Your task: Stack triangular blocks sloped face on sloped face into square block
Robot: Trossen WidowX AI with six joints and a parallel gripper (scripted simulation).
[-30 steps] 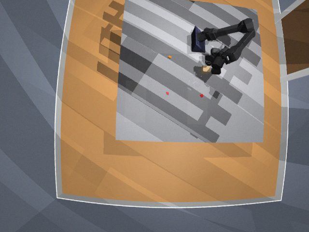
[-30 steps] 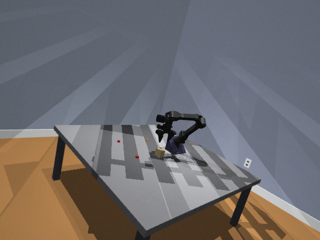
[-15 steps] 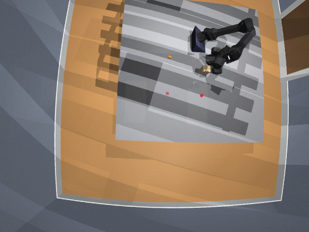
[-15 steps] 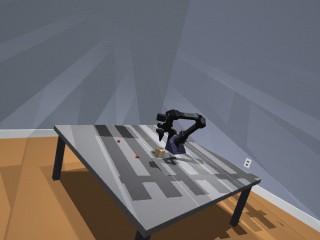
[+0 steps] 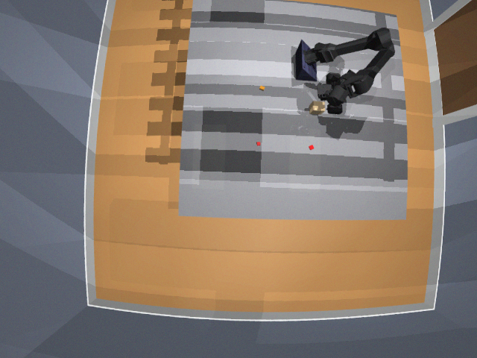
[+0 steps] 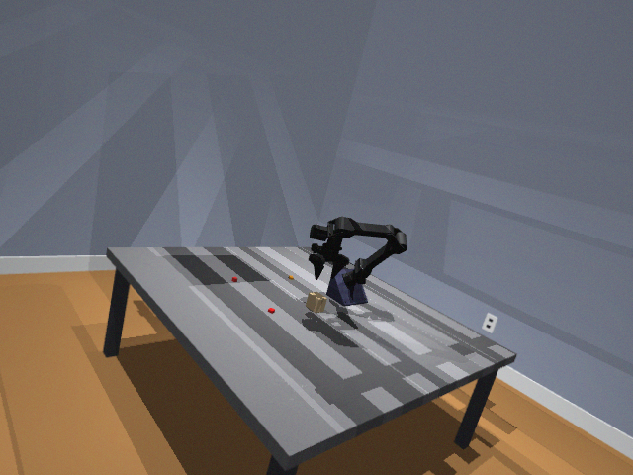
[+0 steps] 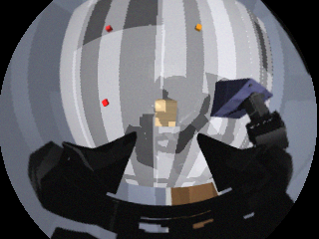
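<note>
The tan triangular blocks (image 5: 316, 108) (image 6: 316, 302) (image 7: 165, 114) show as one compact, block-shaped body on the table (image 5: 292, 203) (image 6: 168, 307). Its outline looks roughly square and its top looks about level. Patchy light and shadow hide the seam between the two, so how evenly their ends meet cannot be told exactly. My gripper (image 7: 167, 135) is wide open and empty. It hangs above the table, clear of the blocks, which show beyond the gap between the fingertips in the wrist view.
A small orange cube (image 5: 261, 88) (image 6: 291, 277) (image 7: 198, 27) and two small red cubes, one nearer the blocks (image 5: 311, 147) (image 6: 271, 310) (image 7: 105, 103) and one farther off (image 5: 258, 143) (image 6: 234, 279) (image 7: 109, 28), lie on the table. The arm's dark blue base (image 5: 304, 71) (image 7: 226, 97) stands near the blocks.
</note>
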